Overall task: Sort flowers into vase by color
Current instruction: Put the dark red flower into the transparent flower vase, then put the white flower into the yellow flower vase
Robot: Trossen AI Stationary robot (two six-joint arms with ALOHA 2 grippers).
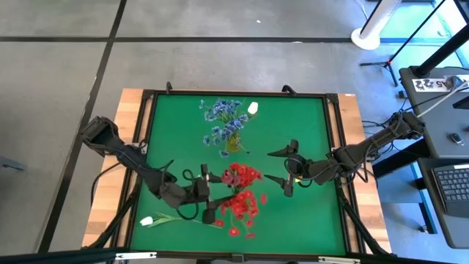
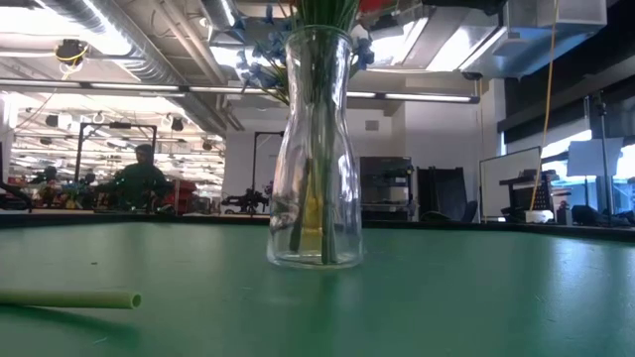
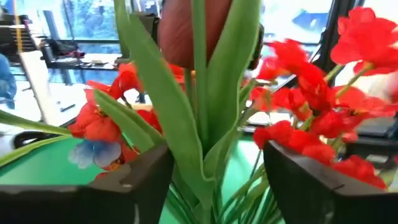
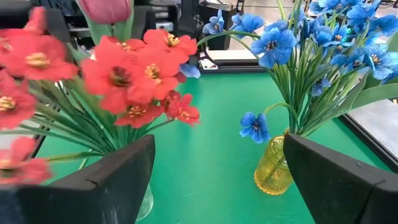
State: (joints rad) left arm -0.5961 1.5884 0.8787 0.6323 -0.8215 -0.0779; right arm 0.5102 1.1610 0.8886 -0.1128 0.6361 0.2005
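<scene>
Red blossom sprays [image 1: 245, 199] stand in a clear glass vase [image 2: 317, 149] near the table's near middle, with a dark pink bud [image 3: 186, 31] among them. My left gripper [image 1: 207, 194] is open at the left side of this bunch; the pink bud's stem and leaves [image 3: 208, 124] rise between its fingers. Blue sprays [image 1: 223, 121] and a white bud [image 1: 253, 108] stand in a yellow vase [image 4: 273, 165] farther back. One white tulip [image 1: 157, 218] lies flat on the table near the left. My right gripper [image 1: 283, 167] is open, right of the red bunch, touching nothing.
A raised dark frame [image 1: 333, 147] edges the green table top. The lying tulip's stem end [image 2: 74, 297] points right, toward the middle of the table. Bare green surface lies between the two vases and along the right side. A person [image 2: 139, 178] sits far behind the table.
</scene>
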